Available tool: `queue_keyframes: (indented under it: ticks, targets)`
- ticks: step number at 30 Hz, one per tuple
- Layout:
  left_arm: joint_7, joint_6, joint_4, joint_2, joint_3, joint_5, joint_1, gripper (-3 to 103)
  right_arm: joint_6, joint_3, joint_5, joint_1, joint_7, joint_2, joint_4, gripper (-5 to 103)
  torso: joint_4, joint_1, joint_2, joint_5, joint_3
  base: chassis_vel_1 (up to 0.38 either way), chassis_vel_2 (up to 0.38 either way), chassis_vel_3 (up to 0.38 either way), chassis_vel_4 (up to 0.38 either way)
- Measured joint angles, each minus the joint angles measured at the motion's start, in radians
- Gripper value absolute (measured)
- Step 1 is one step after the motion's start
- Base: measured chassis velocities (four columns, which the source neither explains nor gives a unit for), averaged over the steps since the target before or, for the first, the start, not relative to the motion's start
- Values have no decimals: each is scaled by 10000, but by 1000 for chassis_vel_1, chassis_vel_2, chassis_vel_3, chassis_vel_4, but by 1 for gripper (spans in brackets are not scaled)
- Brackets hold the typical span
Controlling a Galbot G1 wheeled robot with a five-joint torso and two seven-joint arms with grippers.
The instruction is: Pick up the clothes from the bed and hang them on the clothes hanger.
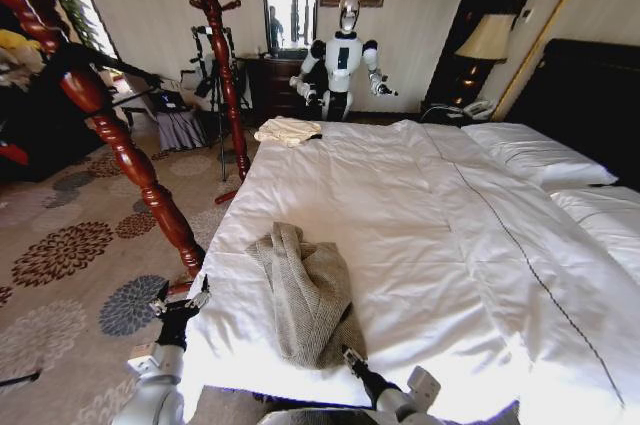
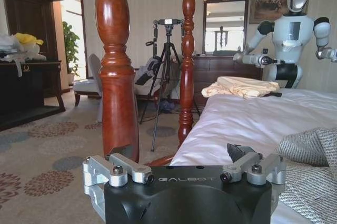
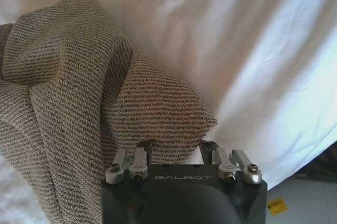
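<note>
The bed point(image 1: 420, 235) takes up most of the head view, a large double with a white duvet, white pillows point(image 1: 535, 155) against a dark headboard point(image 1: 590, 95) on the robot's right. Beside the bed's left edge stand two reddish-brown turned wooden poles point(image 1: 120, 145) with pegs, one close to the near corner and one farther back; the patterned carpet point(image 1: 70, 245) spreads out beyond them.

The clothes point(image 1: 305, 295), a grey-beige flecked knit jacket, lie crumpled in a heap on the duvet near the foot edge, closest to the robot. A small cream folded cloth point(image 1: 287, 130) rests on the far end of the bed, well apart from the jacket.

The right gripper point(image 1: 352, 357) sits at the jacket's near hem. In the right wrist view the right gripper point(image 3: 178, 147) has its jaws spread, with a fold of the knit point(image 3: 158, 113) lying just ahead of and between them, touching or nearly touching; the fabric is not pinched.

The left gripper point(image 1: 180, 297) hovers just off the bed's near-left corner, beside the closer pole and apart from the jacket. In the left wrist view the left gripper point(image 2: 184, 168) has its jaws spread wide with nothing between them, and the jacket point(image 2: 310, 166) lies off to one side on the duvet.
</note>
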Motion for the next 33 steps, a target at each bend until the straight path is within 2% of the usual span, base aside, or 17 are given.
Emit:
queue_keyframes:
  ticks: [2,4,5,6,8,9,12,14,19,24,25,27,28,29,31,33]
  targets:
    - [0,-1,1,8,1,2,11,100,-78,82,160,105,81,-5,72,38,0,0,0,0,0,0,0,0,0]
    - [0,-1,1,16,1,3,19,100,-107,144,282,166,138,-10,131,38,0,0,0,0,0,0,0,0,0]
    - [-1,-2,11,31,-2,3,22,100,-110,209,351,214,170,-44,181,27,0,0,0,0,0,0,0,0,0]
    - [0,-3,20,38,-4,2,22,100,-103,239,357,223,173,-81,209,27,0,0,0,0,0,0,0,0,0]
    - [-1,-4,51,45,-5,6,23,100,38,309,281,222,132,-138,290,17,0,0,0,1,0,0,0,0,0]
    - [-1,-4,51,45,-5,6,23,100,38,309,281,222,132,-138,290,17,0,0,0,1,0,0,0,0,0]
    - [-1,-4,95,46,11,26,-13,100,196,442,251,207,-37,-229,522,3,0,1,0,0,0,0,0,0,0]
    - [-1,-4,105,42,22,31,-32,100,229,465,249,193,-108,-263,575,3,0,0,0,0,0,0,0,0,0]
    - [0,-4,135,6,94,66,-100,100,744,527,-215,135,-843,-416,635,0,0,0,-1,0,0,0,0,0,0]
    - [164,-183,50,71,138,-46,-162,100,1687,1040,-355,310,-2268,-735,1114,0,1,0,0,-1,0,0,0,0,0]
    - [164,-183,50,71,138,-46,-162,100,1687,1040,-355,310,-2268,-735,1114,0,1,0,0,-1,0,0,0,0,0]
    - [342,-352,-71,157,164,-215,-186,100,2161,1415,-352,463,-3118,-1030,1216,0,0,0,-1,0,0,0,0,0,0]
    - [486,-464,-186,207,191,-379,-201,100,2550,1773,-328,597,-3785,-1271,1233,0,0,1,-1,2,0,0,0,0,0]
    - [486,-464,-186,207,191,-379,-201,100,2550,1773,-328,597,-3785,-1271,1233,0,0,1,-1,2,0,0,0,0,0]
    - [683,-614,-350,241,242,-581,-224,100,2932,2257,-235,787,-4596,-1523,1236,0,0,1,-1,1,0,0,0,0,0]
    - [917,-833,-529,265,332,-752,-254,100,3544,3054,40,1279,-5802,-1819,1237,0,1,1,-1,2,1,0,0,0,0]
